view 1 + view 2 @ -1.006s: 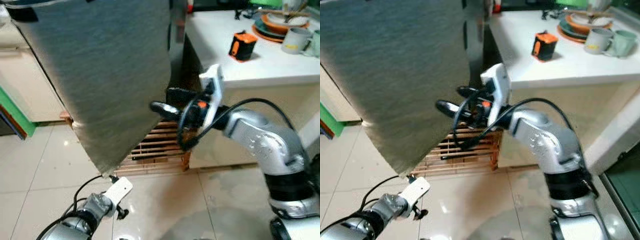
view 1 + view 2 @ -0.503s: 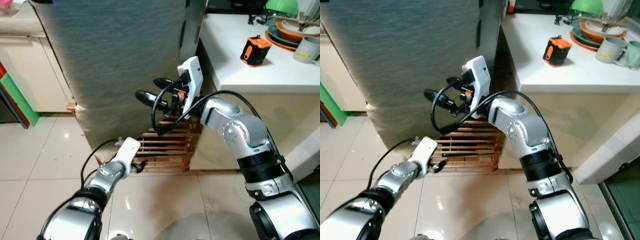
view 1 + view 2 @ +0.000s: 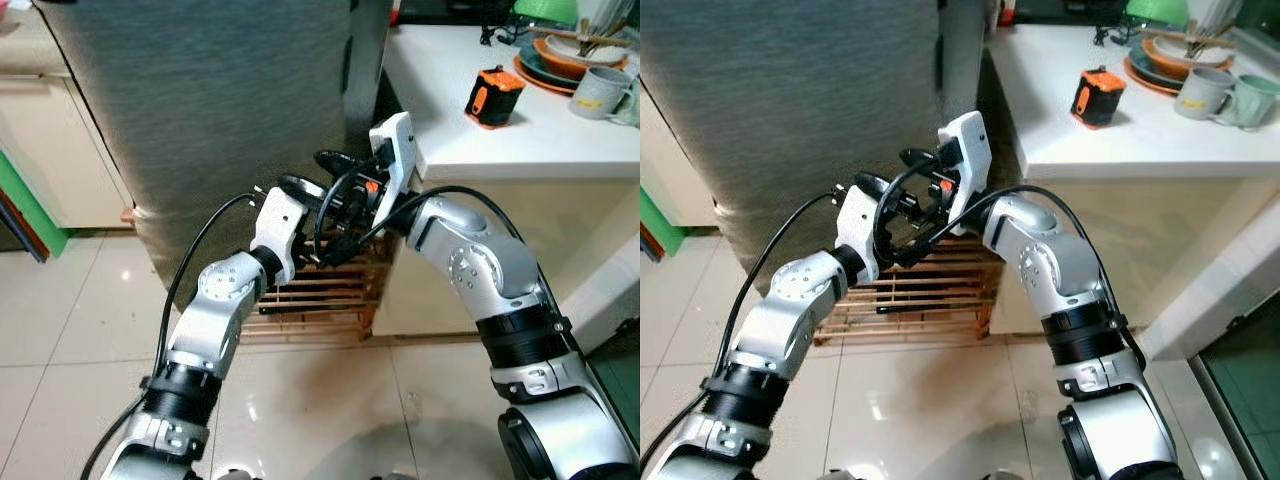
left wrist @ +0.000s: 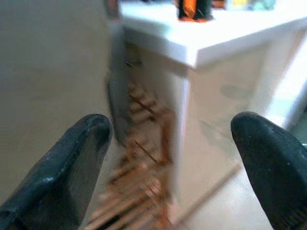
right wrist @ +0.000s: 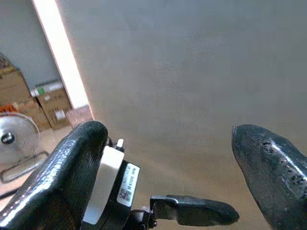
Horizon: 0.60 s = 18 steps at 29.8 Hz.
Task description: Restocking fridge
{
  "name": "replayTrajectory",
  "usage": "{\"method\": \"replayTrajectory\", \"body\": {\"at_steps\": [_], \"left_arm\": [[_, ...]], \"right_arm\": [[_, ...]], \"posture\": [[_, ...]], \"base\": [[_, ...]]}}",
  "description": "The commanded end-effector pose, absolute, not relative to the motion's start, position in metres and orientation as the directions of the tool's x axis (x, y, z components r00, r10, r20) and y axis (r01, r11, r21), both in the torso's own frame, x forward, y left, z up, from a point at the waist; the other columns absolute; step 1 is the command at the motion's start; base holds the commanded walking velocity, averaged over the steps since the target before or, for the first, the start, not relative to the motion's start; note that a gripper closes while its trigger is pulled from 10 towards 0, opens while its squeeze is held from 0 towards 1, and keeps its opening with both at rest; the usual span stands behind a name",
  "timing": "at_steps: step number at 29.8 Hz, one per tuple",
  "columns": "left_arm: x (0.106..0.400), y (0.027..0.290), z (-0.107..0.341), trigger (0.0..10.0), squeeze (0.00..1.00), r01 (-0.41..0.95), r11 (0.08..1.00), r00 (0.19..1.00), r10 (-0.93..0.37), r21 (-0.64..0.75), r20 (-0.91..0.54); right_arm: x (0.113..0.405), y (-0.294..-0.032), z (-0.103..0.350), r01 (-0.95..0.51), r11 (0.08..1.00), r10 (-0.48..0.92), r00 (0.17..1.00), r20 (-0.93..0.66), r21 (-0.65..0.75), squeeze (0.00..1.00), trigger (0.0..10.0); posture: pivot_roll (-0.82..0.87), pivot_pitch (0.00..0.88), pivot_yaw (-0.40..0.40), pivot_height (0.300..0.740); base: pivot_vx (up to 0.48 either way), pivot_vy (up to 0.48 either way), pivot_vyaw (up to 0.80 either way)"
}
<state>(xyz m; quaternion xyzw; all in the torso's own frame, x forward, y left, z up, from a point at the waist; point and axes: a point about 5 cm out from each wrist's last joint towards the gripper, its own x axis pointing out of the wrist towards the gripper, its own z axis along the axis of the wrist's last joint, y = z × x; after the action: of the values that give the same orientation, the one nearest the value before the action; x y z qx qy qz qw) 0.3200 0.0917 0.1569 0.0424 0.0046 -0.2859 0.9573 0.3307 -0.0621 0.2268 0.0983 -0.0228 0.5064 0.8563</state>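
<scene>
The grey fridge door (image 3: 220,110) stands shut right in front of me, its dark edge beside the white counter (image 3: 520,150). My right gripper (image 3: 318,172) is held out at that lower door edge, open, with nothing between its fingers (image 5: 72,167). The door's grey face spreads across the right wrist view. My left gripper (image 4: 168,158) is raised just under the right one, its white wrist (image 3: 278,222) touching or nearly touching the right arm's cables. It is open and empty, looking into the gap between fridge and counter.
A wooden slatted rack (image 3: 320,300) sits on the tiled floor between fridge and counter. On the counter lie an orange and black box (image 3: 493,95), stacked plates (image 3: 560,60) and mugs (image 3: 605,90). A cream cabinet (image 3: 50,150) stands left of the fridge.
My left arm has risen from near the floor to just below the right gripper. The right gripper stays at the door edge. The head camera has shifted.
</scene>
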Motion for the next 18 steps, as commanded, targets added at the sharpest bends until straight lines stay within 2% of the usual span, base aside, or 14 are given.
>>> {"method": "replayTrajectory", "body": {"at_steps": [1,5,8,9,13,18], "left_arm": [[0.315,0.091,0.206,10.0,0.0,0.507,0.851,0.837,-0.524,0.136,0.16],[0.308,0.092,0.219,10.0,0.0,0.454,0.879,0.852,-0.476,0.143,0.218],[0.308,0.104,0.223,10.0,0.0,0.331,0.935,0.902,-0.354,0.129,0.247],[0.311,0.111,0.219,10.0,0.0,0.283,0.951,0.924,-0.305,0.122,0.232],[0.311,0.114,0.204,10.0,0.0,0.28,0.953,0.943,-0.295,0.115,0.15],[0.315,0.124,0.189,10.0,0.0,0.208,0.972,0.973,-0.217,0.111,0.077]], "right_arm": [[0.334,-0.072,0.202,-0.827,0.526,0.84,0.542,0.031,0.198,0.0,10.0],[0.333,-0.077,0.198,-0.816,0.538,0.832,0.554,0.023,0.21,0.0,10.0],[0.332,-0.084,0.194,-0.795,0.564,0.813,0.582,0.015,0.225,0.0,10.0],[0.335,-0.089,0.192,-0.768,0.601,0.786,0.618,0.013,0.22,0.0,10.0],[0.345,-0.103,0.19,-0.677,0.718,0.686,0.728,0.002,0.164,0.0,10.0],[0.352,-0.108,0.193,-0.631,0.757,0.636,0.771,0.025,0.168,0.0,10.0]], "posture": [[-0.05,0.0,-0.01,0.74],[-0.05,0.0,-0.011,0.74],[-0.05,0.0,-0.013,0.74],[-0.05,0.0,-0.013,0.74],[-0.06,0.0,-0.008,0.74],[-0.07,0.0,-0.006,0.74]], "base": [[0.0,0.0,0.0],[0.0,0.0,0.0],[0.0,0.0,0.0],[0.0,0.0,0.0],[0.0,0.0,0.0],[0.0,0.0,0.0]]}}
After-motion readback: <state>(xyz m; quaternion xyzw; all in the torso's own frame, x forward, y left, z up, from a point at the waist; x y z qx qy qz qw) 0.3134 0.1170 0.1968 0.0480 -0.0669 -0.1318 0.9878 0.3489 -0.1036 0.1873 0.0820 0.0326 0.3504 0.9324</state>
